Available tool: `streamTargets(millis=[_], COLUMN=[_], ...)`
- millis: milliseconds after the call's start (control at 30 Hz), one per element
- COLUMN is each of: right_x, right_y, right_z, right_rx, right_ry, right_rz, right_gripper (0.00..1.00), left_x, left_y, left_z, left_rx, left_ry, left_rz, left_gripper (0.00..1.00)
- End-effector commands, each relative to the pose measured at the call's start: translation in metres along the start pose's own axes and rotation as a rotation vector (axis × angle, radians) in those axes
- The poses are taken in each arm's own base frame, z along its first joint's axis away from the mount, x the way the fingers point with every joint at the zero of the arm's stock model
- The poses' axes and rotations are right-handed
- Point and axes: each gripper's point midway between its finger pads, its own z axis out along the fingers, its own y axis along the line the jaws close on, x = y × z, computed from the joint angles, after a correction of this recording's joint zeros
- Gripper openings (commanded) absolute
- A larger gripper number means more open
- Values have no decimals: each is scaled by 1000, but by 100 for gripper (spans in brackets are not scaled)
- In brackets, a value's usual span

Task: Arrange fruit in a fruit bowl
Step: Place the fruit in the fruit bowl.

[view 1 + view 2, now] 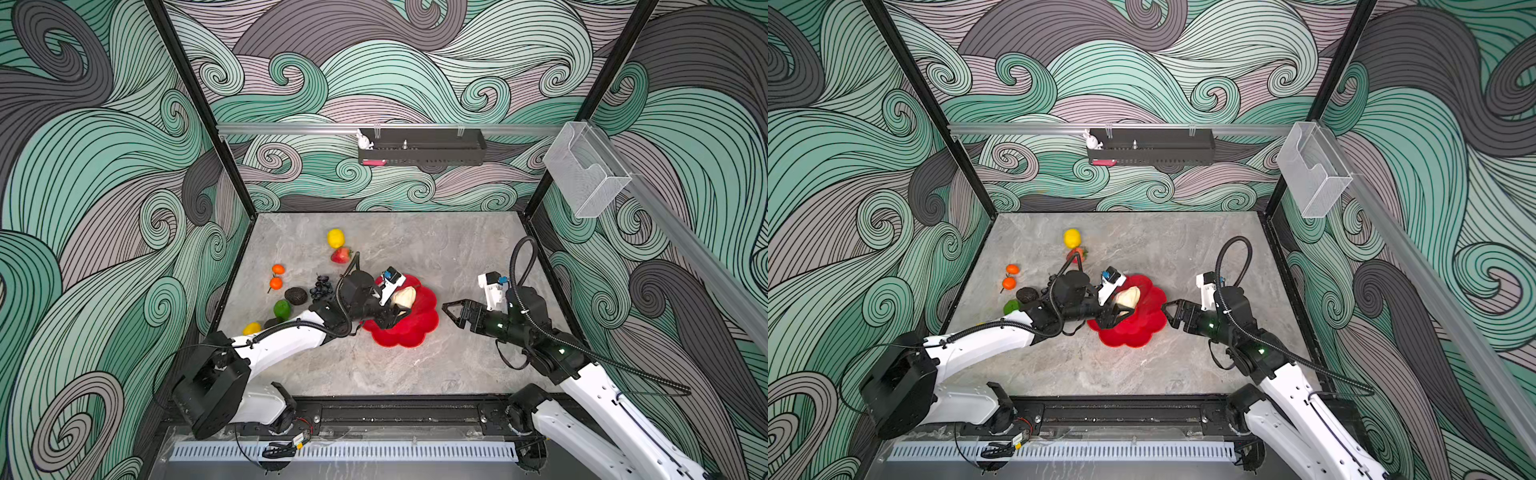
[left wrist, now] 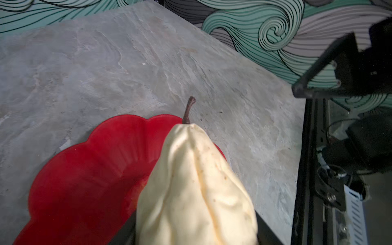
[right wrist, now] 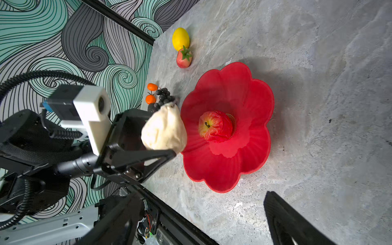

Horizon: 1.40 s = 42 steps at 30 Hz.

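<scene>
Fruit bowl (image 1: 417, 330), red and flower-shaped, sits on the grey table (image 1: 436, 249) a little below the centre of both top views. In the right wrist view you see a red apple (image 3: 215, 126) in its middle. Your left gripper (image 3: 163, 132) is clamped on the beige lumpy piece (image 1: 405, 297) and holds it over the bowl, the stem pointing away from the claw. Your right gripper (image 1: 451, 315) has its jaws apart with nothing between them, just right of the bowl. On the table left of the bowl lie the grape bunch (image 1: 321, 286), a dark avocado-like piece (image 1: 296, 295), the lime (image 1: 282, 308) and two oranges (image 1: 276, 276). Higher in the frame, a lemon (image 1: 335, 238) lies just beside the strawberry (image 1: 340, 255).
</scene>
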Motion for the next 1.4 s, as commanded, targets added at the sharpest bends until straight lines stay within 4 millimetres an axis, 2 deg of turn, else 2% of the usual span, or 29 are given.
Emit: streamTargets(millis=[0, 533, 767, 1200, 1367], right_x=[-3, 17, 29, 41, 43], right_y=[17, 53, 53, 49, 48], right_z=[1, 42, 57, 69, 72], right_rx=[-52, -156, -138, -120, -113], right_ry=[9, 88, 139, 173, 179], right_rz=[26, 76, 98, 102, 101], right_gripper=[92, 87, 81, 71, 70], left_x=[-32, -15, -14, -13, -13], left_y=[-16, -42, -50, -55, -60], left_z=[-9, 1, 3, 4, 5], left_rx=[19, 52, 65, 65, 75], left_ry=[-131, -137, -145, -162, -165], left_rz=[167, 297, 320, 350, 356], left_gripper=[56, 57, 57, 58, 58])
